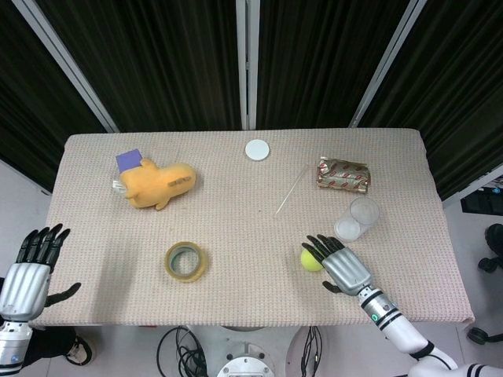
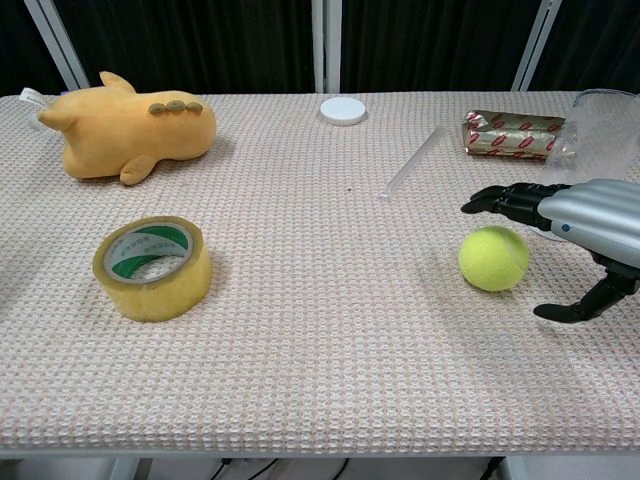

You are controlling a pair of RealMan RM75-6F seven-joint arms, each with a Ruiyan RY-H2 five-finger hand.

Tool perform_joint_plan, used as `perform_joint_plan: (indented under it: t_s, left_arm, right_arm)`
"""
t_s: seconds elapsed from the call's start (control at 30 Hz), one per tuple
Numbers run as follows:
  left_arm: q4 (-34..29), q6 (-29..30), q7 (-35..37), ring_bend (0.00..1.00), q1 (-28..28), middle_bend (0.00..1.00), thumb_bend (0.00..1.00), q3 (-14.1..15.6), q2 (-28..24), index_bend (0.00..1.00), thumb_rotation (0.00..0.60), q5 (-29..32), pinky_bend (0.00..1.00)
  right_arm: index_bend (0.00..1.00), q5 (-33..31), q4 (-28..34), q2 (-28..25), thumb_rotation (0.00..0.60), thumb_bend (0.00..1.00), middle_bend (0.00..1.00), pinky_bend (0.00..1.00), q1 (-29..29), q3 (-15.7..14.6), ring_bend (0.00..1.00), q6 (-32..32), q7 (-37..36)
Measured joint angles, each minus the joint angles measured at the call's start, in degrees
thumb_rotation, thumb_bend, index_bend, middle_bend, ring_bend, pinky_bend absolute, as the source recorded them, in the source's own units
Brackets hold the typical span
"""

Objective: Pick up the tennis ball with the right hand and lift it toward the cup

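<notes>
The yellow tennis ball [image 1: 310,259] [image 2: 493,258] lies on the woven table cover at the front right. My right hand [image 1: 339,265] [image 2: 570,222] hovers over its right side, fingers spread above the ball and thumb low in front of it, holding nothing. The clear plastic cup [image 1: 355,218] [image 2: 596,128] stands just beyond the hand, partly hidden by it in the chest view. My left hand [image 1: 30,269] hangs open off the table's front left corner, seen only in the head view.
A roll of yellow tape [image 1: 186,261] [image 2: 152,267] sits front left. A yellow plush toy [image 1: 157,183] [image 2: 128,127], a white lid [image 1: 257,149] [image 2: 343,110], a clear straw [image 1: 291,189] [image 2: 414,160] and a foil snack pack [image 1: 343,174] [image 2: 512,134] lie further back.
</notes>
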State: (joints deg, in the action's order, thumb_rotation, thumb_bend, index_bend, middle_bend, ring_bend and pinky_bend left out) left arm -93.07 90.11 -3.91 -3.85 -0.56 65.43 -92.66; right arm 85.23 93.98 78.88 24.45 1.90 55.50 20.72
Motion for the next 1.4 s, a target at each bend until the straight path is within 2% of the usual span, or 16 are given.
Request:
perform_joint_plan:
  t_s: [0.17,0.33,0.5,0.7,0.83,0.9,1.17,1.27,1.4]
  left_arm:
    - [0.0,-0.1,0.1,0.00,0.1,0.00,0.06,0.1,0.0,0.04,0.600,0.1,0.00]
    - [0.1,0.1,0.2,0.00,0.2,0.00,0.06,0.1,0.0,0.04,0.600,0.1,0.00]
    - [0.1,-0.2,0.3,0.00,0.1,0.00,0.06,0.1,0.0,0.04,0.600,0.1,0.00]
    - [-0.2,0.0,0.3,0.00,0.1,0.00,0.06,0.0,-0.3,0.04,0.600,0.1,0.00]
    - [-0.2,-0.2,0.3,0.00,0.1,0.00,0.06,0.0,-0.3,0.04,0.600,0.2,0.00]
    - [-0.1,-0.2,0.3,0.00,0.0,0.00,0.06,-0.1,-0.3,0.04,0.600,0.2,0.00]
    - [-0.4,0.0,0.5,0.00,0.2,0.00,0.06,-0.1,-0.6,0.04,0.600,0.2,0.00]
    - [-0.8,0.0,0.8,0.00,0.3,0.00,0.06,0.0,-0.8,0.04,0.600,0.3,0.00]
    - [-1.0,0.2,0.2,0.00,0.4,0.00,0.06,0.0,-0.9,0.04,0.600,0.0,0.00]
  right_arm:
    - [0.00,-1.0,-1.1,1.4,0.600,0.18,0.02,0.39,0.7,-0.2,0.02,-0.3,1.0]
    - [0.03,-0.6,-2.9,3.0,0.600,0.21,0.11,0.54,0.8,-0.5,0.16,1.3,0.9]
    - [0.20,-0.7,-3.8,4.6,0.600,0.29,0.19,0.67,1.1,-0.3,0.29,2.2,0.6]
    - [0.43,-0.5,-5.2,5.7,0.600,0.33,0.40,0.76,1.8,-0.2,0.44,2.9,0.5]
    - [0.58,-0.2,-6.0,6.1,0.600,0.36,0.50,0.80,1.8,-0.4,0.50,3.7,0.6]
    - [0.61,0.2,-6.2,6.2,0.600,0.38,0.52,0.81,1.8,-0.5,0.53,4.4,0.2]
    - [0.64,5.4,-4.1,4.2,0.600,0.37,0.56,0.81,0.9,-0.2,0.55,11.8,-5.0]
    - [0.65,8.1,-2.4,2.7,0.600,0.37,0.58,0.82,0.3,0.5,0.56,16.7,-8.3]
    - [0.66,11.2,-0.5,0.7,0.600,0.44,0.58,0.83,-0.8,2.7,0.57,24.8,-12.9]
